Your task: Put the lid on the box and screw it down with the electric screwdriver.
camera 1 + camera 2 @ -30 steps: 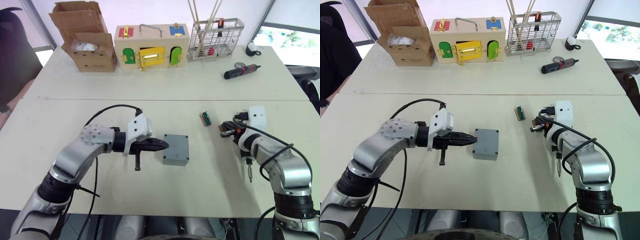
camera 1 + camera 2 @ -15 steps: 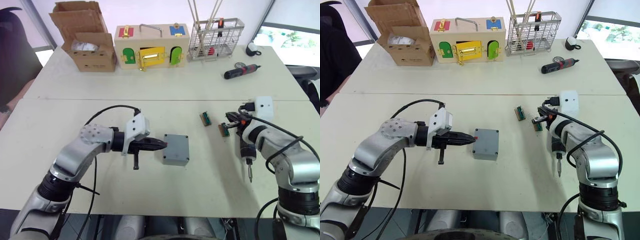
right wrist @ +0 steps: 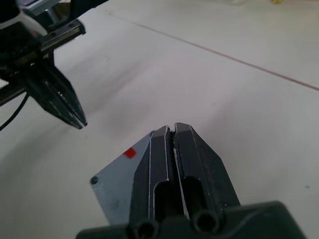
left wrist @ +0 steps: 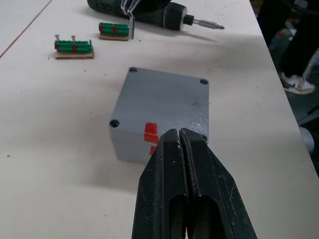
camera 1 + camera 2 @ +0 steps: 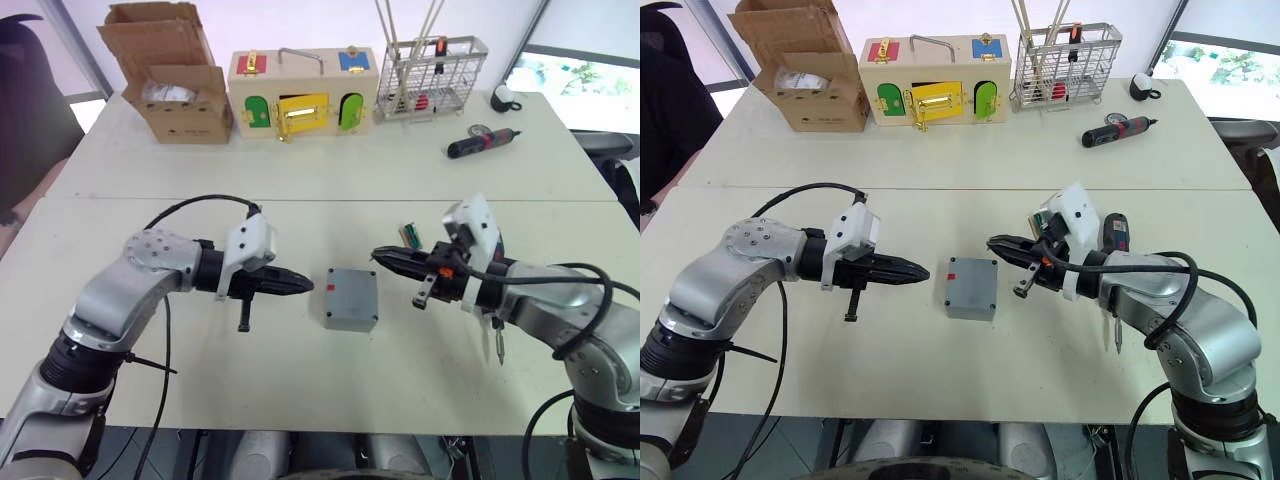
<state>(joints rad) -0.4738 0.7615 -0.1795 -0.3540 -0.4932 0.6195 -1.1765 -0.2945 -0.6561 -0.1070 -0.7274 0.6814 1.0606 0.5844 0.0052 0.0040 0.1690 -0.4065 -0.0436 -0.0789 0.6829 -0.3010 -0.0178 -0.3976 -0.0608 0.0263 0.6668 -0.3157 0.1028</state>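
The small grey box (image 5: 352, 298) sits mid-table with a red mark (image 4: 151, 133) on the side facing my left gripper. The grey lid (image 4: 167, 94), with corner screw holes, lies flat on top of it. My left gripper (image 5: 306, 288) is shut and empty, its tip a short gap left of the box. Just above the box's far right corner, my right gripper (image 5: 380, 257) points left, shut and empty. The dark electric screwdriver (image 5: 1116, 234) lies on the table under my right forearm, bit (image 5: 1117, 342) toward the near edge.
Two small green terminal blocks (image 4: 74, 47) lie right of the box, near the screwdriver. At the back stand a cardboard carton (image 5: 172, 85), a wooden box with coloured doors (image 5: 303, 95) and a wire basket (image 5: 432, 72). A black-and-red screwdriver (image 5: 483, 143) lies far right.
My right gripper has swung left from beside the screwdriver to just over the box's right side. My left gripper has drawn back left, off the box's side.
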